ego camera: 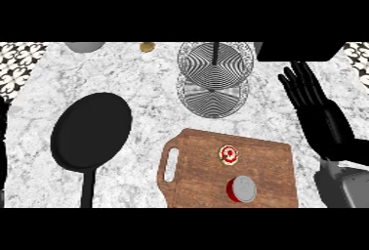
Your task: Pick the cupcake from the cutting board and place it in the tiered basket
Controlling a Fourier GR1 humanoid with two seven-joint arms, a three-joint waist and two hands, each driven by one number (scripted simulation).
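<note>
A small cupcake [229, 155] with white frosting and a red centre sits on the wooden cutting board [267, 166], near its middle. The wire tiered basket [214, 78] stands beyond the board at the back centre, its two round tiers seen from above. My right hand [317, 110] is open with straight fingers, to the right of the basket and above the board's far right corner, apart from the cupcake. Only a sliver of my left hand shows, at the left edge.
A red can with a grey lid [241, 189] stands on the board's near part. A black frying pan [92, 131] lies at the left, handle toward me. A grey bowl [84, 46] and a small golden object [147, 47] sit at the back edge.
</note>
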